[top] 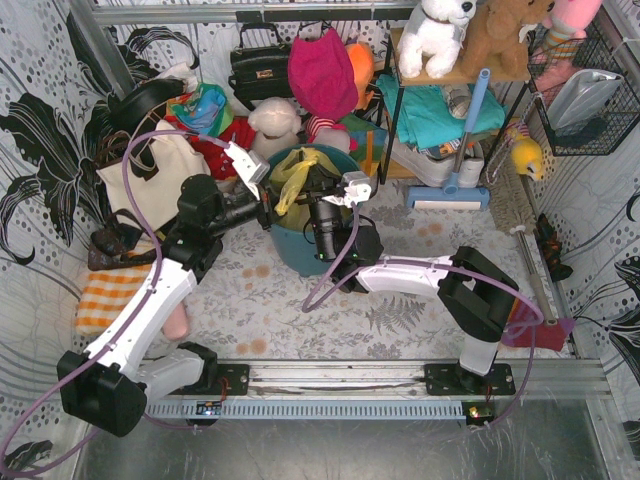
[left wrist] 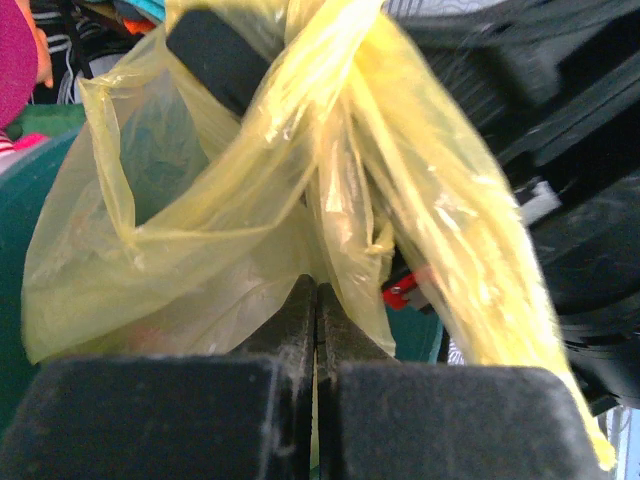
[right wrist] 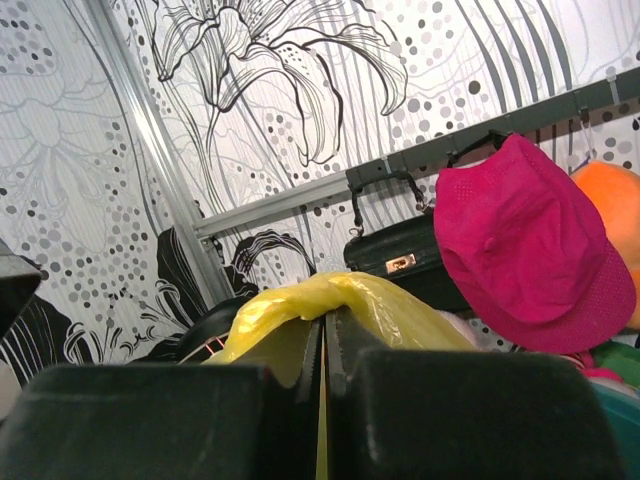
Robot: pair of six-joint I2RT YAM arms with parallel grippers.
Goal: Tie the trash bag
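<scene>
top view | trash bag (top: 297, 172) seated in bin (top: 290, 255), table centre | left gripper (left wrist: 316, 290) placed at bag's 9 o'clock, right gripper (right wrist: 325, 325) at 3 o'clock | tote (top: 160, 170) found at bin's 10 o'clock | handbag (top: 258, 68) and cap (top: 322, 75) hung behind at 12 | mop (top: 455, 185) stood at 3 | plush toys (top: 437, 35) set at 1

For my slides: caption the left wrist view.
Left gripper shut on the yellow trash bag, teal bin behind.
</scene>
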